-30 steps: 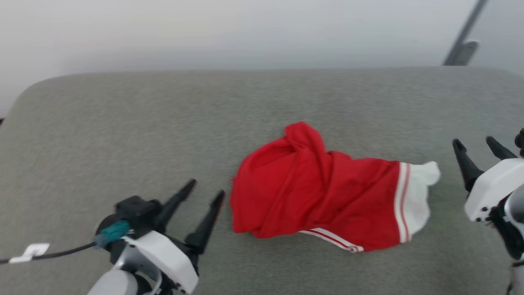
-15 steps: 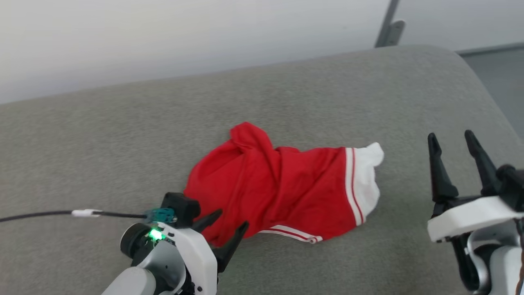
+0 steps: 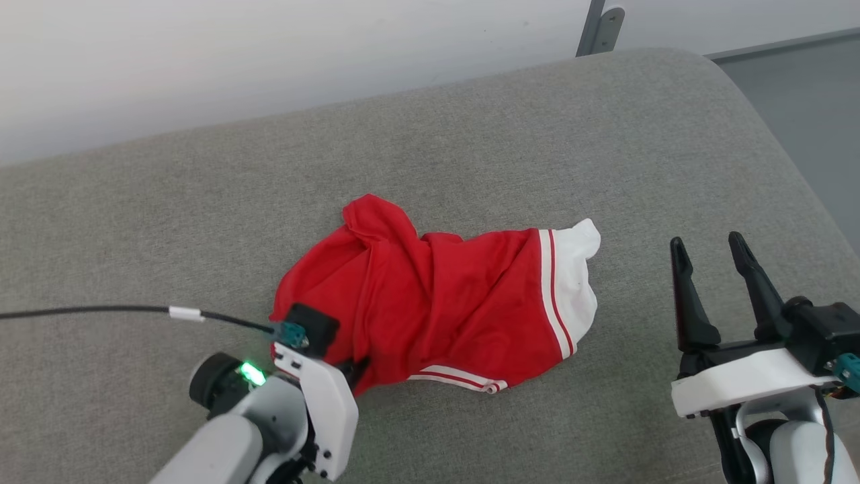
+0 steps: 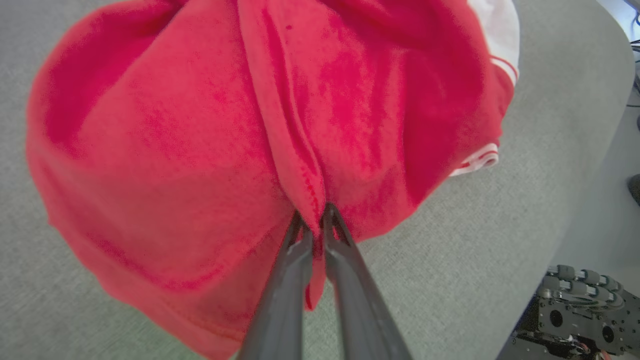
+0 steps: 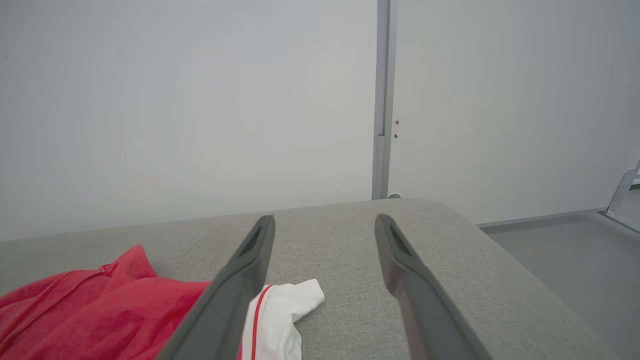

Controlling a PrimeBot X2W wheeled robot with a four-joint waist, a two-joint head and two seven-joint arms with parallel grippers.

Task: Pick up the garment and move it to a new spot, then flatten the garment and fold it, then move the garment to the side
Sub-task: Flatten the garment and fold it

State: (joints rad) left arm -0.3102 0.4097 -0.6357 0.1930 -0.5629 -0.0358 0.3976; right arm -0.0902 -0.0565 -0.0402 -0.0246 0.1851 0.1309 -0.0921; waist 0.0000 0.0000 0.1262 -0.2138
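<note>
Red cloth dominates the head view: one garment lies crumpled at the middle of a grey upholstered surface. Its single white cuff band points to the robot's right, and a line of striped trim runs along the near edge. Two grippers are in frame. The left gripper sits at the garment's near-left corner with its fingers against the cloth. Its pale forearm rises from the lower left, one black cable trails to the left edge, and one green light glows on the wrist. The right gripper stands well apart to the right, fingers pointing up the frame — spread, with nothing between them. Bare upholstery lies on every side of the garment. The rounded far-right corner gives way to grey floor, and a white wall runs behind the far edge.

Seen from the left wrist, the two fingers are drawn almost together, pinching a ridge of red fabric at the garment's near edge. Open grey surface shows to the left and lower right.

From the right wrist, the two fingers stand wide apart and empty above the surface. The cuff lies at lower left, partly behind one finger, and the far edge and corner lie ahead.
</note>
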